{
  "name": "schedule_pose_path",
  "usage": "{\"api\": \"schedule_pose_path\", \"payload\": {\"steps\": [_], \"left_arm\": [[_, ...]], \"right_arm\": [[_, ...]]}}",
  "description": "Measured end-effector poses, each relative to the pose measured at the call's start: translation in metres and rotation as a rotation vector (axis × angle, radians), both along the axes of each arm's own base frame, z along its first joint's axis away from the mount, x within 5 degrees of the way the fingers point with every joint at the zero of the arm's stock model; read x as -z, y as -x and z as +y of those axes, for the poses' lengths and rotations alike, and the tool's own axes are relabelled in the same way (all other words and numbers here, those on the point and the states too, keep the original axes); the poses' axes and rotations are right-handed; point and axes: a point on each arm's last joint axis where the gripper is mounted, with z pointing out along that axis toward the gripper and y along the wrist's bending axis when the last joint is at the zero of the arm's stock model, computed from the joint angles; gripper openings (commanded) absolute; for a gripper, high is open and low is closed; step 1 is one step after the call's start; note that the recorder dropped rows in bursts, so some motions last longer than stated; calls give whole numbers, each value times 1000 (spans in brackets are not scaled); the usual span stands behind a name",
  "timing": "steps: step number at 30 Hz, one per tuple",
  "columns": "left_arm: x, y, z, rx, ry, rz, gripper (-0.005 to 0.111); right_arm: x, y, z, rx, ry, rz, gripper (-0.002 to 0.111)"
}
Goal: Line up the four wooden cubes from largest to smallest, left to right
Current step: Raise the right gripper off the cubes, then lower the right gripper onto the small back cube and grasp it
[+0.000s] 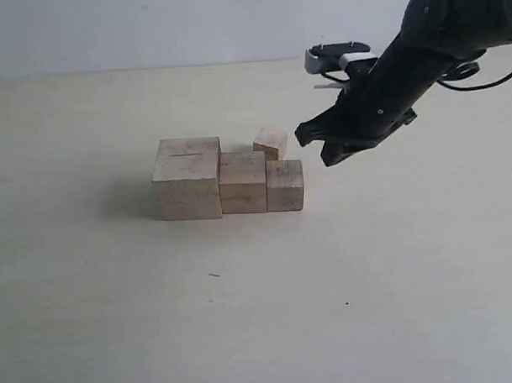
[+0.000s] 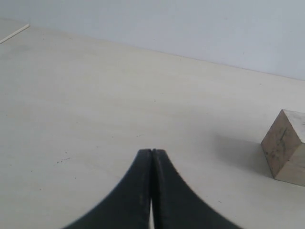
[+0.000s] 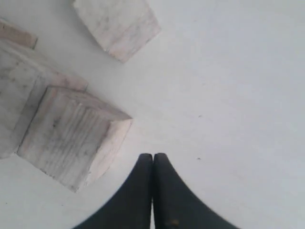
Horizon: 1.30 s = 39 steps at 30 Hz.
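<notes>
On my right gripper (image 3: 152,160) the two black fingers (image 3: 136,195) are pressed together along their whole length, and nothing is between them. In the exterior view this right gripper (image 1: 315,146) hangs above the table (image 1: 368,280), right of centre in the frame, just to the right of the smallest cube (image 1: 270,143) and not touching it. The left gripper (image 2: 151,155) is also pressed together and empty. One pale cube (image 2: 286,145) stands well apart from it; which one, I cannot tell.

In the middle of the exterior frame three cubes stand in a row, side against side: the largest cube (image 1: 187,179) on the left, with a thin dark slit on its top face, then the second cube (image 1: 242,183), then the third cube (image 1: 284,186). The smallest cube sits behind the row, turned at an angle, near the joint of the second and third. The right wrist view shows a gap of bare table between the smallest cube (image 3: 116,26) and the third cube (image 3: 71,138).
</notes>
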Motion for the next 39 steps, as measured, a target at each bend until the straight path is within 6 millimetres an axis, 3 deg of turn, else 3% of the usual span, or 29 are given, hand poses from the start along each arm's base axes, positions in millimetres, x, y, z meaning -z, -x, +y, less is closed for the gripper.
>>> {"api": "schedule_pose_path", "payload": {"steps": [6, 13, 21, 28, 30, 35, 37, 39], "left_arm": [[0, 0, 0, 0, 0, 0, 0], [0, 0, 0, 0, 0, 0, 0], [0, 0, 0, 0, 0, 0, 0], [0, 0, 0, 0, 0, 0, 0], [0, 0, 0, 0, 0, 0, 0], [0, 0, 0, 0, 0, 0, 0], [0, 0, 0, 0, 0, 0, 0], [0, 0, 0, 0, 0, 0, 0]], "right_arm": [[-41, -15, 2, -118, -2, -265, 0], [-60, -46, 16, -312, 54, -373, 0], [-38, -70, 34, -623, 110, -283, 0], [-11, -75, 44, -695, 42, -258, 3], [-8, -74, 45, -719, 29, -256, 10], [-7, -70, 49, -787, -22, -248, 54], [-8, -71, 50, -782, -27, -262, 65], [-8, -74, 51, -769, -22, -295, 66]]}}
